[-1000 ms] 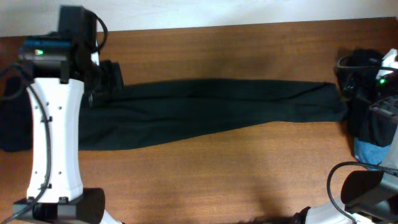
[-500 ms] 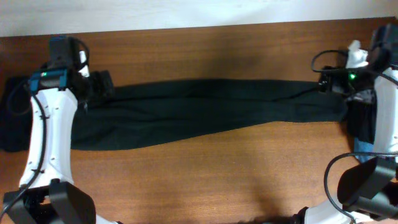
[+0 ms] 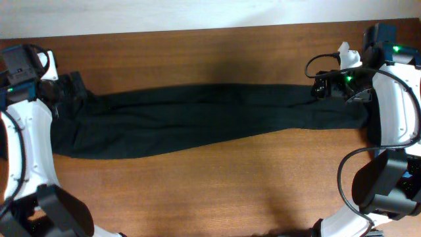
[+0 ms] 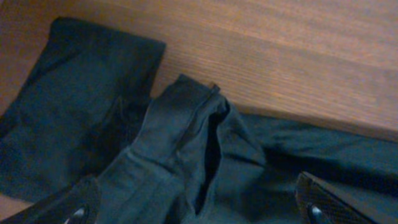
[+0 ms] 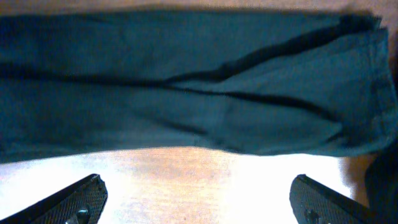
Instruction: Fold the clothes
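Since half a second ago, the left gripper [image 3: 71, 85] has swung toward 9 o'clock, uncovering more of the trousers' left end. The right gripper [image 3: 320, 87] has also slid toward 9 o'clock, and now sits over their right end. Both grippers are spread wide and grip nothing.

The black trousers [image 3: 210, 118] lie stretched flat across the wooden table [image 3: 230, 52] from 9 to 3 o'clock, with soft lengthwise creases. In the left wrist view their end is bunched into a raised fold beside another dark garment [image 4: 74, 93] lying flat at 10 o'clock.
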Motion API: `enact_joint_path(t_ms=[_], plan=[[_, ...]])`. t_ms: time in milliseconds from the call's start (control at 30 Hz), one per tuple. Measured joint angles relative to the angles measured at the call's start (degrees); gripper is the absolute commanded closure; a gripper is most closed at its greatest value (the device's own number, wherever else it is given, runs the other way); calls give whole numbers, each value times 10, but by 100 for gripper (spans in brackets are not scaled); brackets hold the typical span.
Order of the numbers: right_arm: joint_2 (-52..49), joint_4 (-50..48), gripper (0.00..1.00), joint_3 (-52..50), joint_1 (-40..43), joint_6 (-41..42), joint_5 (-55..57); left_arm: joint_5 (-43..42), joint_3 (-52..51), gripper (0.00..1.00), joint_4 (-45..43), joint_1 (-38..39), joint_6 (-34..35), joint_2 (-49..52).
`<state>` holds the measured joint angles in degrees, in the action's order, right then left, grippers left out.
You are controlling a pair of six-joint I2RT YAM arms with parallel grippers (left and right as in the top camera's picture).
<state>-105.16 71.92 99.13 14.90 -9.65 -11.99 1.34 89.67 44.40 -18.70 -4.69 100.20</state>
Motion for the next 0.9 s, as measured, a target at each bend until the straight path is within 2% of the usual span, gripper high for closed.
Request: enact_joint_path(t_ms=[367, 633, 900], plan=[[0, 13, 1, 0, 0, -1, 0, -5, 0, 1, -72, -5, -48, 115], [0, 13, 1, -2, 0, -1, 0, -10, 0, 1, -76, -31, -50, 123], [0, 13, 1, -12, 0, -1, 0, -64, 0, 1, -80, -62, -54, 123]])
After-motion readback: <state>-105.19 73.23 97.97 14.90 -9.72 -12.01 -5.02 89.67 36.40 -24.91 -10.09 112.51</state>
